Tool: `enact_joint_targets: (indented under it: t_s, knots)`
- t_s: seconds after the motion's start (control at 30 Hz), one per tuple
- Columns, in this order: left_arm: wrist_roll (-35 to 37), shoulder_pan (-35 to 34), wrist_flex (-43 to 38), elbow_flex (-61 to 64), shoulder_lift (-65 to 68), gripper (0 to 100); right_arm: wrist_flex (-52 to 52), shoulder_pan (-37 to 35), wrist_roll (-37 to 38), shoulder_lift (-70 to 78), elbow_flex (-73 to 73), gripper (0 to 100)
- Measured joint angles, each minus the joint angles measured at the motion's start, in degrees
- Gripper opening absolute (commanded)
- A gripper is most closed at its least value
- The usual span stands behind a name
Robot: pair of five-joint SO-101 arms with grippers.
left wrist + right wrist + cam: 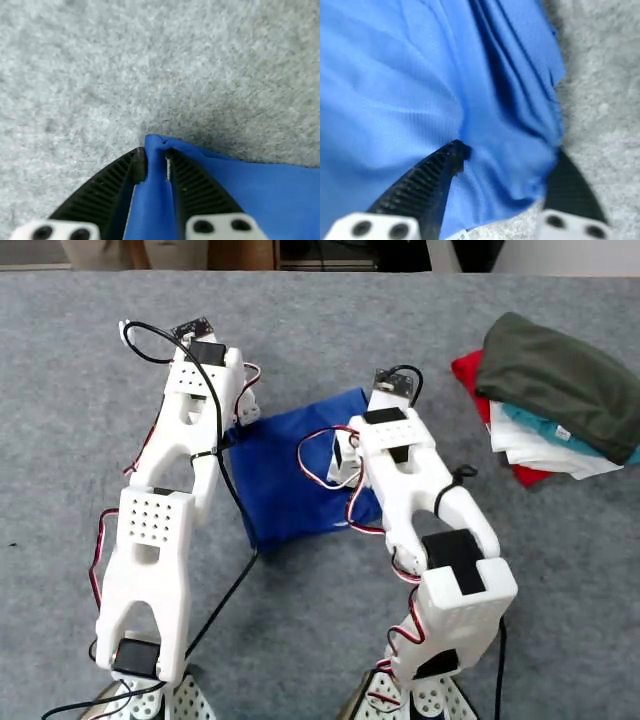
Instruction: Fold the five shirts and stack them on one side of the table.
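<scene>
Left wrist view: left gripper (154,161) clamps blue shirt (250,195) corner — right gripper (510,150) (lowered) gapes.

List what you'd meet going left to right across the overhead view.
Left arm → blue shirt → right arm → stack of folded shirts.

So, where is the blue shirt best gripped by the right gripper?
On the blue shirt, probably the bunched edge beside the grey mat, from above: the open right gripper straddles that edge, where layers form a ridge. The left gripper is shut on a corner.
</scene>
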Motion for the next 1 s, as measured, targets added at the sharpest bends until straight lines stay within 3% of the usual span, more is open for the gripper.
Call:
enact_joint_targets:
  t_s: [0.23,0.37,0.5,0.63,1.0]
  knots:
    - [0.0,0.0,0.0,0.0,0.0,8,1.3,4.0,1.7,0.0,-0.1,5.7]
    - [0.0,0.0,0.0,0.0,0.0,8,4.4,5.0,2.0,-0.5,-0.9,0.9]
    - [0.2,0.0,0.0,0.0,0.0,13,4.9,6.2,3.5,-1.8,-0.3,0.4]
    - [5.8,-1.8,0.3,0.0,0.0,24,4.9,6.2,4.2,-3.5,-0.3,0.4]
    - [16.5,-12.2,3.7,-4.2,2.5,26,5.5,10.7,16.4,-6.1,-10.7,0.4]
